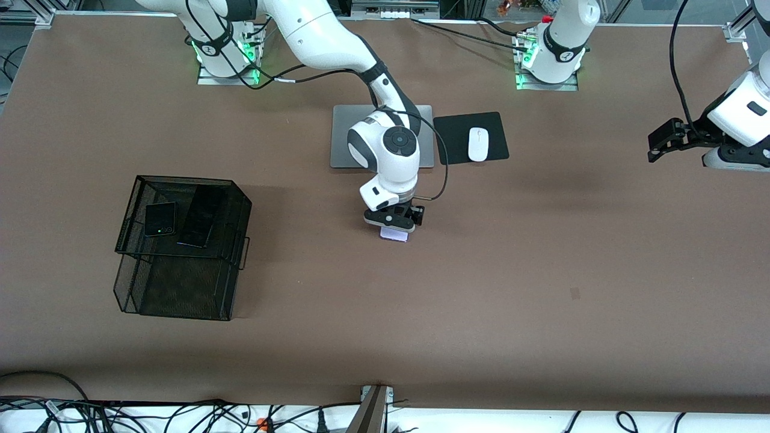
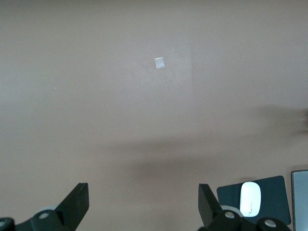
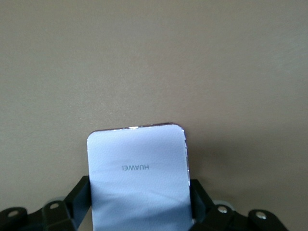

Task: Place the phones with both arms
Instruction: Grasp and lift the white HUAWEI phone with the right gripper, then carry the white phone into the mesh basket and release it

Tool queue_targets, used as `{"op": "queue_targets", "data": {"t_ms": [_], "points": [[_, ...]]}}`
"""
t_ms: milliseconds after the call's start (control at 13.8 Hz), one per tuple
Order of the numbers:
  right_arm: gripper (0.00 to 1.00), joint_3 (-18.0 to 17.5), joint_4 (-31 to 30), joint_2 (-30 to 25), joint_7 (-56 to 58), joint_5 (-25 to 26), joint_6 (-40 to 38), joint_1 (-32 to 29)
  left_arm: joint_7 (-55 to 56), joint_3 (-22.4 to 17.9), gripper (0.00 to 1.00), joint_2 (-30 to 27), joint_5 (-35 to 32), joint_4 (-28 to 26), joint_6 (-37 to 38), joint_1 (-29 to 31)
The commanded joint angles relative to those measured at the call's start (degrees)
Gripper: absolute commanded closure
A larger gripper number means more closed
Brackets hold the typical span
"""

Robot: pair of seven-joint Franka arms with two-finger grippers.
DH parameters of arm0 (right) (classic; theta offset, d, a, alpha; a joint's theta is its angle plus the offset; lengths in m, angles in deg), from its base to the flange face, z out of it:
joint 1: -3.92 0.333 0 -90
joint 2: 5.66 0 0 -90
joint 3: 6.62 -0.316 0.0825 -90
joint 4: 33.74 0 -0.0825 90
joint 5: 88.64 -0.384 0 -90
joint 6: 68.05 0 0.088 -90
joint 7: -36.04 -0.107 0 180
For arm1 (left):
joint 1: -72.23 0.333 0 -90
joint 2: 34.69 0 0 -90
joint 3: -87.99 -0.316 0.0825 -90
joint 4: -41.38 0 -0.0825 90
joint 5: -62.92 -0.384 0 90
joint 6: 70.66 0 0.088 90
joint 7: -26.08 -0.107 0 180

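right hand down, left hand wide

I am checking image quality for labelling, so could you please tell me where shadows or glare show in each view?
Front view: soft arm shadows on the table, no glare. Left wrist view: a broad blurred shadow band above the left gripper. Right wrist view: the lilac-white phone is shaded toward the right gripper, with a bright glint along its outer edge.
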Motion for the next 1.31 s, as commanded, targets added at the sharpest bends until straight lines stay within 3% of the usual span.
{"op": "queue_targets", "data": {"t_ms": [0, 364, 655, 873, 1236], "points": [[1.00, 0.0, 4.1, -7.2, 3.4, 0.0, -13.5, -1.6, 0.1, 0.1, 0.00, 0.0, -0.9, 0.4, 0.7, -0.4], [1.00, -0.2, 5.5, -19.5, 16.9, -0.9, -32.3, -10.1, 0.3, 0.8, 0.00, 0.2, -0.7, 1.2, 0.5, -0.4], [1.00, 2.0, 5.3, -23.0, 37.5, -0.4, -38.8, -20.0, 0.1, 0.8, 0.00, 1.6, -0.7, 3.0, 0.6, -0.4], [1.00, 5.7, 5.4, -22.4, 55.9, -0.3, -38.3, -27.5, 0.2, 0.8, 0.00, 1.6, -0.7, 3.0, 0.7, -0.4], [1.00, 5.6, 5.1, -17.3, 76.0, -0.8, -27.8, -39.0, 0.2, 0.7, 0.00, 1.7, -0.7, 3.0, 0.7, -0.2]]}}
